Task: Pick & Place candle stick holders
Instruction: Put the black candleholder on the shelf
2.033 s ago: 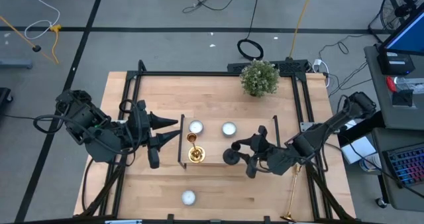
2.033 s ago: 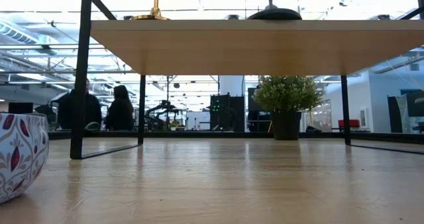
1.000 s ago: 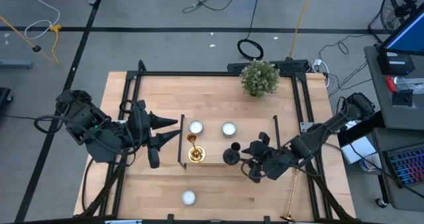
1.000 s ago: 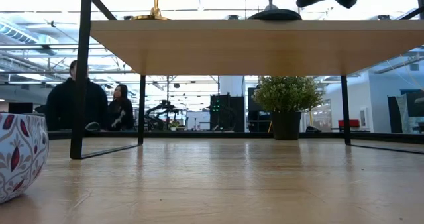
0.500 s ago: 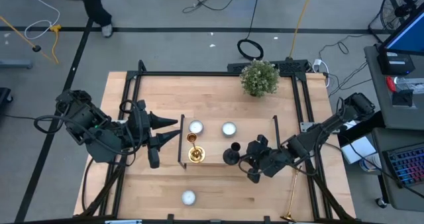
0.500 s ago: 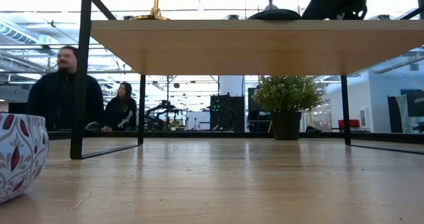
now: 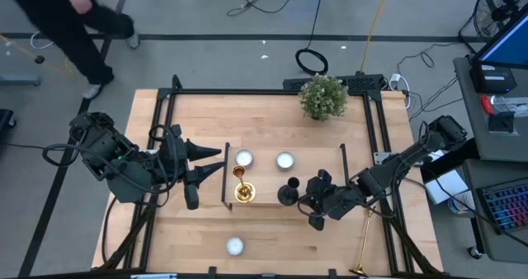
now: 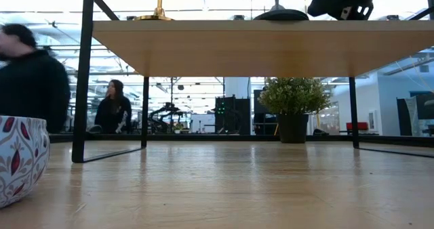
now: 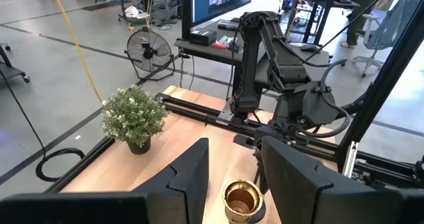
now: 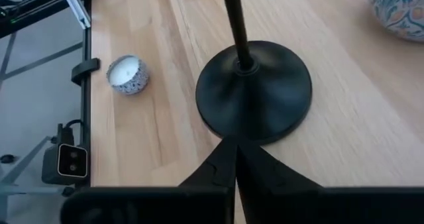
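A gold candle stick holder and a black one stand upright by their round bases on the wooden black-framed stand. A second gold holder lies at the table's right near corner. My right gripper is shut, slanting down, with its tips at the rim of the black holder's base on the side toward the table's right. My left gripper waits open left of the stand. Its wrist view shows the gold holder's cup ahead, between the fingers and untouched. My right gripper's shut fingertips stand right at the rim of the black holder's base, coming at a downward slant from the table's right. Nothing is between them. I cannot tell whether they touch the rim. The holder stands upright on the stand.
Two white candles sit on the stand and one near the front edge. A potted plant stands at the far edge. A patterned bowl is on the table. A person walks beyond the far left corner.
My right gripper has shifted a little toward the table's near edge, closer to the black holder's base. Both holders on the stand have stayed put. A person has walked past beyond the table's far left.
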`<state>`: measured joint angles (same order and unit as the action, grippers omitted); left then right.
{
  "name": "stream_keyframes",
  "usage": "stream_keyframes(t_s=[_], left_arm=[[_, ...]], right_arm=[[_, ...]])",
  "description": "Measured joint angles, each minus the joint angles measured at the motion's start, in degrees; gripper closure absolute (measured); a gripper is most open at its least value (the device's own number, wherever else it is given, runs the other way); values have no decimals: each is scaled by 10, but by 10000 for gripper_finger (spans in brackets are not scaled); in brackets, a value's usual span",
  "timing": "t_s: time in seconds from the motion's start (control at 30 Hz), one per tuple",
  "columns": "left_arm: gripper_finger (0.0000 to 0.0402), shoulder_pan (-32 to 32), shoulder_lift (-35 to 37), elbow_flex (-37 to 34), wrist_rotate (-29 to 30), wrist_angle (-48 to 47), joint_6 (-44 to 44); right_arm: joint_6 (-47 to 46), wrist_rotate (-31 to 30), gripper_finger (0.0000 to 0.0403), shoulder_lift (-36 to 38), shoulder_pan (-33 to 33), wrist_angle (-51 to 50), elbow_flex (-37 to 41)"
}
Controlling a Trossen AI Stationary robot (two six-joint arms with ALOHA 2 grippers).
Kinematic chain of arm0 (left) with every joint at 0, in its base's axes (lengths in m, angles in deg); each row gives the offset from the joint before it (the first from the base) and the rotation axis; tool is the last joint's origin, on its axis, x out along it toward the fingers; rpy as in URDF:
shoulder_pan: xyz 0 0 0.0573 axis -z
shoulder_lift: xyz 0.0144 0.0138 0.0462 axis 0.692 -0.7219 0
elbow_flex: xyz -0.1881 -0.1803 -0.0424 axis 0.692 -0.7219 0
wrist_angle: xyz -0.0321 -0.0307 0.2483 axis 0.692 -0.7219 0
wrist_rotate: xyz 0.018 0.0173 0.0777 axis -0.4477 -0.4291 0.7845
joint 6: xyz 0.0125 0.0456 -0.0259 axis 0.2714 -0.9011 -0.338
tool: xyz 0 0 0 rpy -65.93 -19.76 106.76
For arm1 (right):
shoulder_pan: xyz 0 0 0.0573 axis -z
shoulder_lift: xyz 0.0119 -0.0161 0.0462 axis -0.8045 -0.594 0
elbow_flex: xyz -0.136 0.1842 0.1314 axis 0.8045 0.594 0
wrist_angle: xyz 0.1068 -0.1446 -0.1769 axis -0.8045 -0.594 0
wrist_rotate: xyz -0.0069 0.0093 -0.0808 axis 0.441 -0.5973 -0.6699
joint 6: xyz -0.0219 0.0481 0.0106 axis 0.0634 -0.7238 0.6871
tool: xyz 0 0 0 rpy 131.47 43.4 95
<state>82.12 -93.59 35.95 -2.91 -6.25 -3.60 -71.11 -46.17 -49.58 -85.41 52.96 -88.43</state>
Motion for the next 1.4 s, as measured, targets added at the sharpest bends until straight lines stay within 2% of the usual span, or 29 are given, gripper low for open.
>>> stream_keyframes(t_s=[0.9, 1.27, 1.4], left_arm=[[257, -1, 0, 0, 1, 1, 1], [257, 0, 0, 0, 1, 1, 3], [257, 0, 0, 0, 1, 0, 5]], right_arm=[[26, 0, 403, -2, 23, 9, 0], [32, 8, 403, -51, 26, 81, -2], [32, -15, 403, -51, 25, 75, -2]])
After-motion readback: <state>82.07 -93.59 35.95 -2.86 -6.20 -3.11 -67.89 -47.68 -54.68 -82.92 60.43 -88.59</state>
